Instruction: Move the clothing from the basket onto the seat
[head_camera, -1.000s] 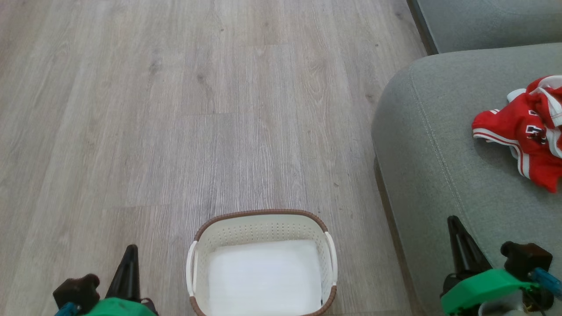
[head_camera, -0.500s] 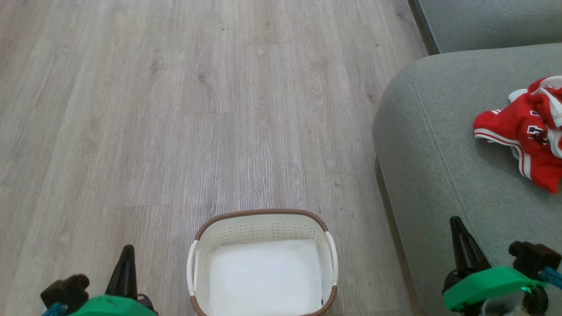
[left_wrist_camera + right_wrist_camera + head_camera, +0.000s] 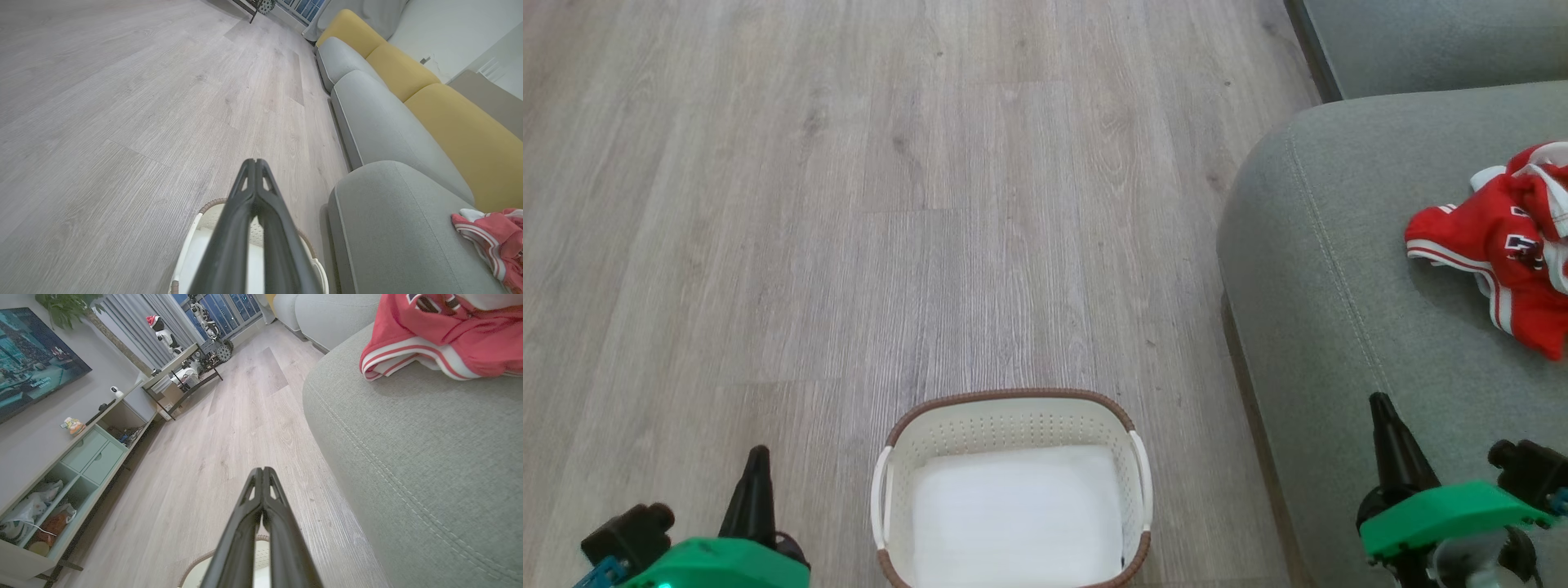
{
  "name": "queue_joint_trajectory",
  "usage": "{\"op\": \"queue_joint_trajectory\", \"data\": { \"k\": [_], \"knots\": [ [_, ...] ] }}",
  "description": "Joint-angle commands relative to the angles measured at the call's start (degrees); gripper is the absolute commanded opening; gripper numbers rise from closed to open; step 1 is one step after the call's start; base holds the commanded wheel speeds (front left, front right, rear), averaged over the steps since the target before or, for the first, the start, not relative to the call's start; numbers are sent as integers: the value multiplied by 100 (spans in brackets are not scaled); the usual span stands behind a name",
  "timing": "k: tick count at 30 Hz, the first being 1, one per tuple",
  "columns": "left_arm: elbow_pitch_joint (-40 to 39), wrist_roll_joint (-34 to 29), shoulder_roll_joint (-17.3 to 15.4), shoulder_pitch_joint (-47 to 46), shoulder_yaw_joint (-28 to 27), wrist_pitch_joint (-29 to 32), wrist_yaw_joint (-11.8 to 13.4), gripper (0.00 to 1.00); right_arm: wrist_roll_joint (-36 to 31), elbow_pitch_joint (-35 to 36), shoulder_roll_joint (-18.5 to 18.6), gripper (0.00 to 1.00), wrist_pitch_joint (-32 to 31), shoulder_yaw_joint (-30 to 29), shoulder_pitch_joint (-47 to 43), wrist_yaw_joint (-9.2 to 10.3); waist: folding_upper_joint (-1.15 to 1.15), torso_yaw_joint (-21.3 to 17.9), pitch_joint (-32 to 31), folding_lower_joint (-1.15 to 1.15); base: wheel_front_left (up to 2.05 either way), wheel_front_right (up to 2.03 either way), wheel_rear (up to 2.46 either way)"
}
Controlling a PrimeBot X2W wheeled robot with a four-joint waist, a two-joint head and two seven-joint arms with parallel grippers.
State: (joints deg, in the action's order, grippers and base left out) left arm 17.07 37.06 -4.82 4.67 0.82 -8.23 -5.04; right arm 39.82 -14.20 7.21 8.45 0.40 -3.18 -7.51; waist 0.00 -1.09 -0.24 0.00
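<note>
The clothing [image 3: 1499, 245] is lying crumpled on the seat [image 3: 1323, 343], well apart from the basket [image 3: 1009, 395], which is standing on the floor [image 3: 849, 204] and showing its bare white bottom. None of these is shifting from its place of a second ago. The left gripper [image 3: 756, 457] is edging slightly leftward and the right gripper [image 3: 1380, 404] is drifting rightward over the seat; both are keeping their fingers pressed together, holding nothing.

The clothing [image 3: 1499, 245] (right side) and basket [image 3: 1010, 395] (near rim) run off-frame.
</note>
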Motion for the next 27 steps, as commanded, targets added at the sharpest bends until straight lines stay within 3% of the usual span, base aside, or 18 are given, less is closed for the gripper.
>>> {"op": "queue_joint_trajectory", "data": {
  "k": [1,27],
  "knots": [
    [-186,200,-15,-314,-161,41,-39,0,199,161,3,0,-72,-35,306,1,0,3,1,0,0,0,0],
    [-220,1787,47,-545,-334,470,-101,0,1716,119,-117,0,-487,-218,494,1,0,35,13,0,0,0,0]
  ]
}}
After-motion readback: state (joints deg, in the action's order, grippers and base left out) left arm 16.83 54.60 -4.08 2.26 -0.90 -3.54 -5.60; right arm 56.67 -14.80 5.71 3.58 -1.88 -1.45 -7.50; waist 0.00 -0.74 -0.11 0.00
